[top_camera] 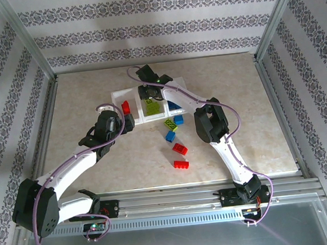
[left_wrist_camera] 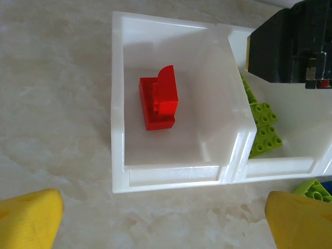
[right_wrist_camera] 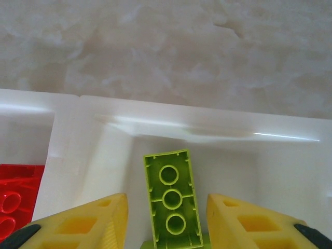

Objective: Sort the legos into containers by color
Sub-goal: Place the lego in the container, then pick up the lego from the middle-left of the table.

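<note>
Striped floral wallpaper (top_camera: 144, 29) backs a metal-framed cell whose pale marbled table (top_camera: 81, 95) carries the containers (top_camera: 128, 96), a white tray of three joined bins lying across its far half. Seen from above, the left bin holds two red legos (top_camera: 125, 107), the middle bin holds lime legos (top_camera: 150, 106), and a blue lego (top_camera: 174, 105) shows in the right bin, partly covered by the right arm (top_camera: 209, 124). More bricks lie on the table just in front of the tray: a loose lime lego (top_camera: 170, 125) beside a loose blue lego (top_camera: 179, 120), a second loose blue lego (top_camera: 169, 136) a little nearer, then a loose red lego (top_camera: 179, 149) and a second loose red lego (top_camera: 181, 165) closest to the arm bases. In the left wrist view the left gripper (left_wrist_camera: 166, 220) hangs over bare table just in front of the left bin, its yellow fingers spread wide and holding nothing. In the right wrist view the right gripper (right_wrist_camera: 166, 223) is down in the middle bin, its fingers parted on either side of an upturned lime lego (right_wrist_camera: 171, 202) that shows its hollow underside. A clear gap shows on the left. The right finger looks just apart from the brick, though that side is hard to judge.
</note>
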Tool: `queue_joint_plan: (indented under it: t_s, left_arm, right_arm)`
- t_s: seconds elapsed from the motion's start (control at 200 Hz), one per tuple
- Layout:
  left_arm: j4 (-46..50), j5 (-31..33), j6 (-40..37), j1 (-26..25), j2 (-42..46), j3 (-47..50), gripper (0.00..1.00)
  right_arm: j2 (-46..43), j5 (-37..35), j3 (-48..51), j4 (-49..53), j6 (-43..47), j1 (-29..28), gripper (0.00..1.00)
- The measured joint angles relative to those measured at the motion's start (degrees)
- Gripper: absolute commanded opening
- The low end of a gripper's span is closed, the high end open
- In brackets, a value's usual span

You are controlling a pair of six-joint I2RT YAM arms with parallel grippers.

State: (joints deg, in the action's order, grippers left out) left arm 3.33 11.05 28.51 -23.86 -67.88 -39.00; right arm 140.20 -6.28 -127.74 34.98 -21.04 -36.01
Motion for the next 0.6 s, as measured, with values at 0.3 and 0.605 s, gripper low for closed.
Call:
queue_joint_plan:
  t_s: [0.3,0.605]
  left_arm:
    - [0.0,-5.4,-3.0,0.0,0.0,0.0,1.00]
    - [-0.1,-10.0,-4.1,-3.5,-2.7,-2.8,1.00]
  right_arm:
    - [-9.6,0.1,8.3,-0.7,-1.5,0.1,0.52]
    - [-24.7,-2.6,27.2,-3.9,-5.3,2.2,0.98]
